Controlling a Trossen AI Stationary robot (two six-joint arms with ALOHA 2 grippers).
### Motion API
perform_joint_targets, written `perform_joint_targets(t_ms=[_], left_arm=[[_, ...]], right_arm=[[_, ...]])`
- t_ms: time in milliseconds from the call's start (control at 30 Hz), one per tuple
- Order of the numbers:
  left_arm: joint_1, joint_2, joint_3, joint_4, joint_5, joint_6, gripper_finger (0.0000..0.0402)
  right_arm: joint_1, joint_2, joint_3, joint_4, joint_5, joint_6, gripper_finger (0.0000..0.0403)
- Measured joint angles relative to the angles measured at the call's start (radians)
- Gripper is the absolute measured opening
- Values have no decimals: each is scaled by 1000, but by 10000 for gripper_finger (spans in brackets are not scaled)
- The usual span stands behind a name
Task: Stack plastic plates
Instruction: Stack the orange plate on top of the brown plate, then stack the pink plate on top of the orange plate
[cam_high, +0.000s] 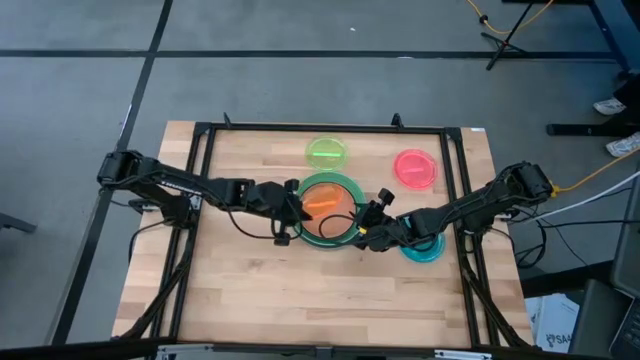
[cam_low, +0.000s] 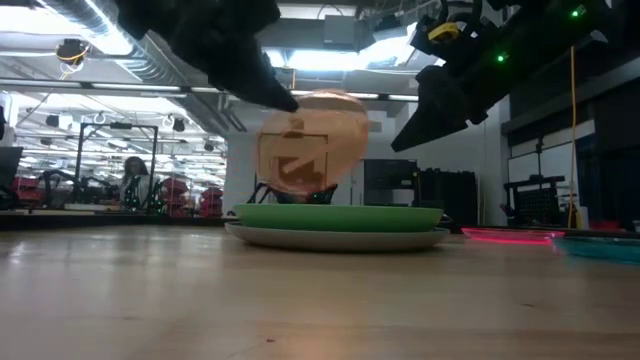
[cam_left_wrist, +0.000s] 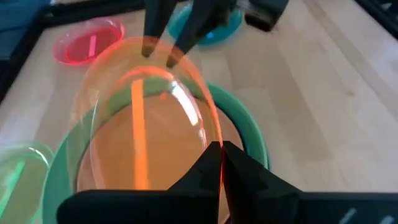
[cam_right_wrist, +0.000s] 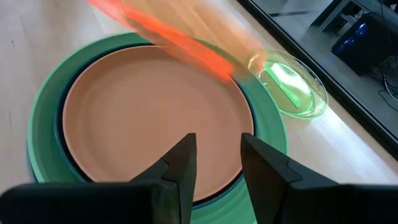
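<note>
Here the left pincer (cam_high: 297, 205) is clamped on the rim of the orange plate (cam_high: 322, 200), holding it tilted in the air above the stack in the middle of the table (cam_high: 250, 290). That stack shows a brown plate (cam_right_wrist: 155, 118) lying inside a light green plate (cam_right_wrist: 43, 124), with a pale grey plate (cam_low: 335, 238) at the bottom. The right pincer (cam_high: 362, 228) hovers over the stack's near right edge, its fingers a little apart and holding nothing. The lime plate (cam_high: 327, 153) lies just behind the stack, the pink plate (cam_high: 415, 168) off to the right, and the cyan plate (cam_high: 424, 249) under the right arm.
</note>
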Motion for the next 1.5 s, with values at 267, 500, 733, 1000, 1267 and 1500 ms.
perform_joint_targets(t_ms=[267, 500, 733, 1000, 1267, 1500], left_arm=[[1, 113, 0, 49, -2, 0, 5], [8, 183, 0, 101, -18, 1, 5], [8, 191, 0, 118, -27, 3, 8], [9, 194, 0, 117, -50, -11, 85], [-13, 187, 0, 113, -52, -86, 128], [-50, 119, -71, 164, -49, -86, 125]], right_arm=[[0, 0, 1, 13, 0, 0, 117], [0, 0, 1, 20, 0, 3, 117], [0, 0, 0, 34, 0, 6, 117], [0, 0, 0, 54, 2, 7, 146], [0, 0, 1, 70, 3, 7, 207], [-2, -14, 0, 23, -6, -4, 222]])
